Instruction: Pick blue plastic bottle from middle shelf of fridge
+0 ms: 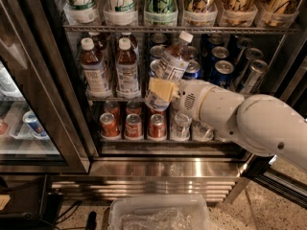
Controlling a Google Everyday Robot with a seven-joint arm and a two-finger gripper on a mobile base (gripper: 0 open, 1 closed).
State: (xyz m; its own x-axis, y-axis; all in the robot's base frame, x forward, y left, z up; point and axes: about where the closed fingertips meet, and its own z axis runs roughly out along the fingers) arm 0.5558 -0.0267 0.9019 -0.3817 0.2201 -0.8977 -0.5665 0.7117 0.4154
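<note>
The fingers (162, 89) are clamped on the blue plastic bottle (172, 63), low on its label. One yellowish pad lies flat across the near side. That low grip suits the spot, I'd say: the rack above leaves little headroom, so the white arm (249, 119) reaches in level from the right.

The bottle leans, its white cap up and to the right of the fingers and its base just below and left of them. It hangs at the front edge of the middle shelf (103, 97), in the open doorway of the fridge (163, 169). The lean looks like the way to get the tall cap out from under the upper rail.

Left of the fingers two matching bottles (127, 68) stand upright on the same rack. Blue cans (221, 70) sit behind and to the right, and red cans (133, 126) are on the rack below.

The second finger is hidden behind the bottle, so I judge the grip from the near pad alone. The base shows below the pad, but I cannot tell whether it touches the wire. The label's print is unreadable, and the drinks on the rack above are cut off at the top.
</note>
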